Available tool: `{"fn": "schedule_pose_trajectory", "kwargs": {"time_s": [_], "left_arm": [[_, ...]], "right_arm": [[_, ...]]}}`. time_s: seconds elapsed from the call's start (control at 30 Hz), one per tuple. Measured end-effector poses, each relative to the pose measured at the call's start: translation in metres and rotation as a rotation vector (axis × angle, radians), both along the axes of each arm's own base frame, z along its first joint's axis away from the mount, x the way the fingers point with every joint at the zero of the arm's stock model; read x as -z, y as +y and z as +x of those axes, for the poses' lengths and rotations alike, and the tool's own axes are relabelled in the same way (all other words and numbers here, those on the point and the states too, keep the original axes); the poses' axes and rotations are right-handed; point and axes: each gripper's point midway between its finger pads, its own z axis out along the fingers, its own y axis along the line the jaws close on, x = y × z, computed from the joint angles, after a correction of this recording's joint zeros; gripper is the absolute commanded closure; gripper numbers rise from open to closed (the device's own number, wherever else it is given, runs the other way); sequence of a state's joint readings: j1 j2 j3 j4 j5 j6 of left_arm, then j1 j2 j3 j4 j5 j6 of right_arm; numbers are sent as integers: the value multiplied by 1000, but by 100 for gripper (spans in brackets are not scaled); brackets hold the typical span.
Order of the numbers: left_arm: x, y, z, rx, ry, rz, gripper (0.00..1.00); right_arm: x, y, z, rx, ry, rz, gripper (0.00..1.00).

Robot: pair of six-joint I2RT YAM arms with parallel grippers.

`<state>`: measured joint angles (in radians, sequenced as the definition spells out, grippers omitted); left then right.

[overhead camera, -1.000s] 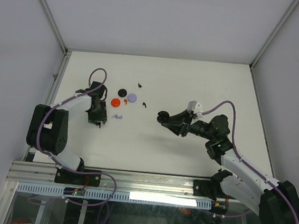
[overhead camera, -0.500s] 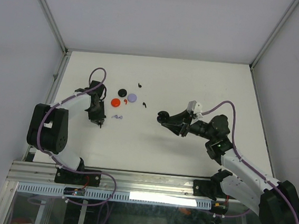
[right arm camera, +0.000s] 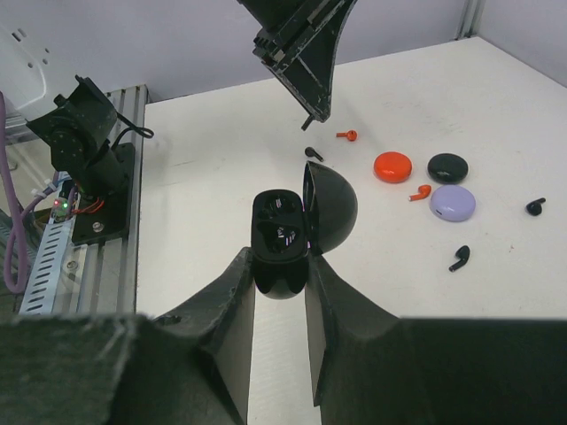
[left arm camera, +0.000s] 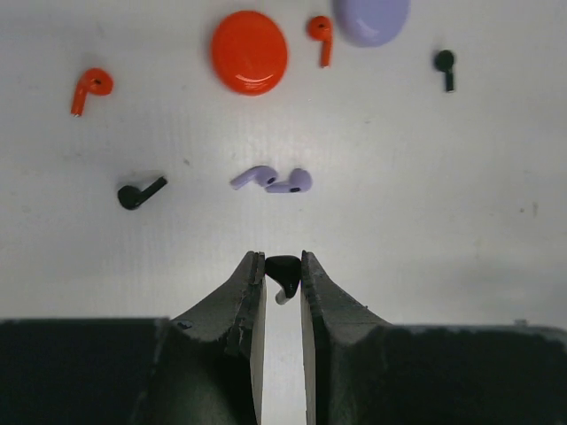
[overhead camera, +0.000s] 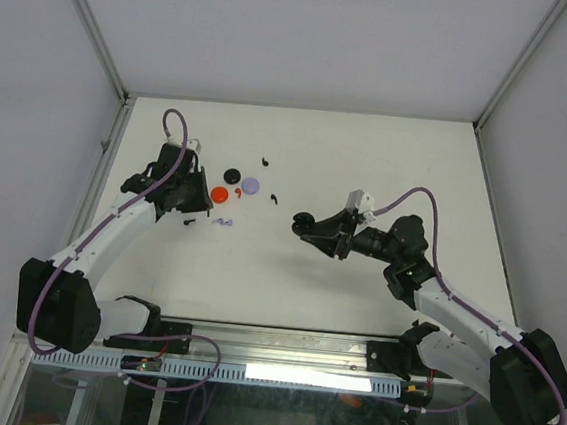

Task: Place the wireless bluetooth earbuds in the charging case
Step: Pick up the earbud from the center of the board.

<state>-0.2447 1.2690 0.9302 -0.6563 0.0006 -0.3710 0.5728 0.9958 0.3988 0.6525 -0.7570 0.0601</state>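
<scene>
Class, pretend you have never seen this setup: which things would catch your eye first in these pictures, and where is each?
First, the right gripper holds a black charging case, lid open, above the middle of the table. On the left side, the left gripper pinches a black earbud between its fingertips. Just beyond it, a bright red case and a pale purple case lie among scattered buds.

The far right of the table (overhead camera: pixel 409 164) is bare. Beside the left gripper (left arm camera: pixel 283 263), loose earbuds (left arm camera: pixel 270 181) and round cases (left arm camera: pixel 249 51) lie close together.
</scene>
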Motion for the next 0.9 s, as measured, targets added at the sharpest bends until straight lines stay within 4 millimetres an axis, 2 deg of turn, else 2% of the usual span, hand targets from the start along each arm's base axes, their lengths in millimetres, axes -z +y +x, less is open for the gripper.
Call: {"fn": "schedule_pose_trajectory", "kwargs": {"time_s": [0.17, 0.3, 0.4, 0.57, 0.73, 0.9], "left_arm": [[-40, -34, 4, 55, -147, -53, 91], [-64, -62, 7, 88, -247, -112, 94], [-80, -80, 10, 106, -315, -152, 94], [-118, -111, 12, 142, -456, -249, 94], [-157, -140, 3, 194, -592, -352, 94], [-181, -161, -17, 245, -684, -438, 94]], "right_arm": [[-7, 10, 1, 3, -14, 7, 100], [-12, 15, 5, 34, -32, 23, 100], [-17, 17, 12, 76, -49, 42, 100], [-28, 15, 25, 143, -87, 83, 100], [-38, 15, 32, 175, -126, 116, 100], [-44, 14, 40, 210, -149, 146, 100]]}}
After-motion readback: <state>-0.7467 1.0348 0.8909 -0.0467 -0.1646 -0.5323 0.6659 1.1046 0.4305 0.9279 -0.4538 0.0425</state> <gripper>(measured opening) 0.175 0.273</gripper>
